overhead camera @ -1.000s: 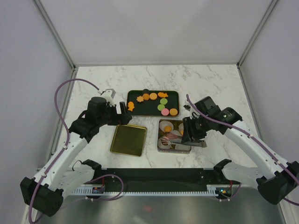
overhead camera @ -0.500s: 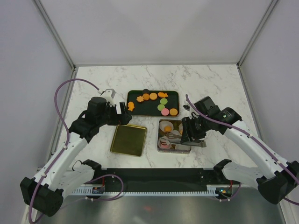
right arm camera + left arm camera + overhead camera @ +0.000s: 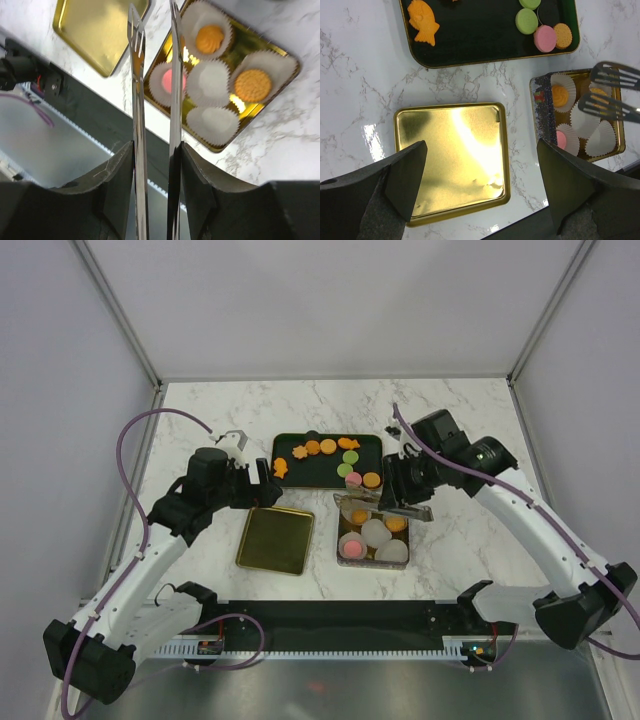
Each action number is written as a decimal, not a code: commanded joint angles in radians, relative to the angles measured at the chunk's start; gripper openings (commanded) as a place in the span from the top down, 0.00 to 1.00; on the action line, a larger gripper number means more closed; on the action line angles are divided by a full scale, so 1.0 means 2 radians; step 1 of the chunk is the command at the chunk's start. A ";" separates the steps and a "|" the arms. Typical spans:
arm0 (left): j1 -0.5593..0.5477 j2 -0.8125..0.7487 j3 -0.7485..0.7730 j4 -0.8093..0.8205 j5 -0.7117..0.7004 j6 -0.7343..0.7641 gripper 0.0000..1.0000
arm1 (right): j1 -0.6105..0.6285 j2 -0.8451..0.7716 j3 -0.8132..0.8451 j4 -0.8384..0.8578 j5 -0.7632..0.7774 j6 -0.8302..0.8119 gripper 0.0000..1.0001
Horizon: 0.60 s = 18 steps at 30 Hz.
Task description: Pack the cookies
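Several cookies (image 3: 328, 446), round orange, green and pink ones plus fish and flower shapes, lie on the black tray (image 3: 300, 475). The gold tin (image 3: 344, 502) holds white paper cups. Two cups hold orange cookies (image 3: 209, 38) and one a pink cookie (image 3: 170, 77). Other cups (image 3: 214, 80) look bare. My right gripper (image 3: 400, 485) is shut on metal tongs (image 3: 136, 75). The tong tips stand apart over the tin's far side, with nothing between them. My left gripper (image 3: 481, 150) is open, hovering over the gold lid (image 3: 450, 160).
The lid (image 3: 276, 539) lies face up left of the tin. The tray's near right corner carries a green (image 3: 526, 21), a pink (image 3: 545, 38) and an orange cookie (image 3: 563, 35); a fish cookie (image 3: 423, 22) lies at its left. White walls close in the marble table.
My right arm has lifted and swung back toward the tray with the tongs, uncovering the cups in the tin. The left arm has stayed still.
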 commanded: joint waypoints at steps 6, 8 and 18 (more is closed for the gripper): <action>0.003 -0.005 0.003 0.003 -0.001 0.007 0.00 | -0.012 0.088 0.084 0.032 0.120 -0.028 0.52; 0.003 -0.006 0.004 0.004 -0.001 0.007 0.00 | -0.012 0.098 0.081 0.048 0.124 -0.026 0.52; 0.003 -0.007 0.004 0.004 0.001 0.008 0.00 | -0.011 0.151 0.079 0.100 0.155 -0.016 0.47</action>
